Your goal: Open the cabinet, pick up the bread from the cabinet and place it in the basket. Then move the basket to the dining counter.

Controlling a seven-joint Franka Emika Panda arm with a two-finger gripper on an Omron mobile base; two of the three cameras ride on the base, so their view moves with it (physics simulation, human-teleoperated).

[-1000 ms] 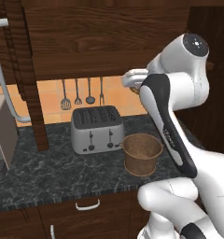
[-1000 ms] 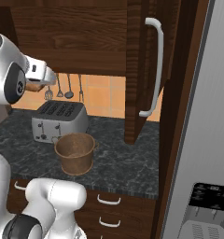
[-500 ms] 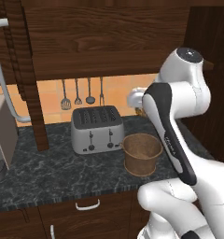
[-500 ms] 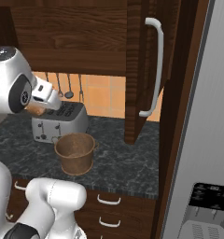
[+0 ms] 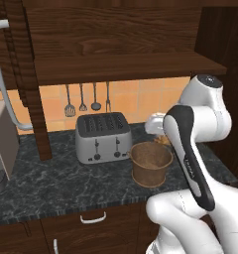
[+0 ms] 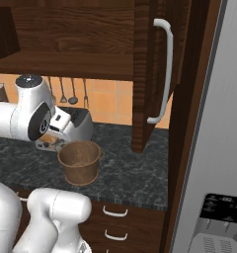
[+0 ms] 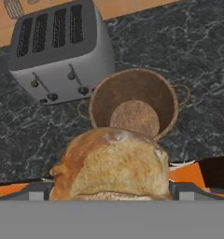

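Hand (image 6: 55, 139) w/ jaws spread wide around the bread (image 7: 111, 164), hanging just above the basket (image 5: 150, 163) on the counter (image 5: 51, 183) beside the toaster (image 5: 102, 137). Best to centre over the rim, drop lower, then let go, imo.

Open basket (image 7: 135, 100) mouth, toaster (image 7: 58, 51) close beside its rim.

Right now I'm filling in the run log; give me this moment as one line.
stage: carrying bread to basket | bread: held in jaws, above and short of basket | basket: empty, upright, beside toaster | cabinet: open
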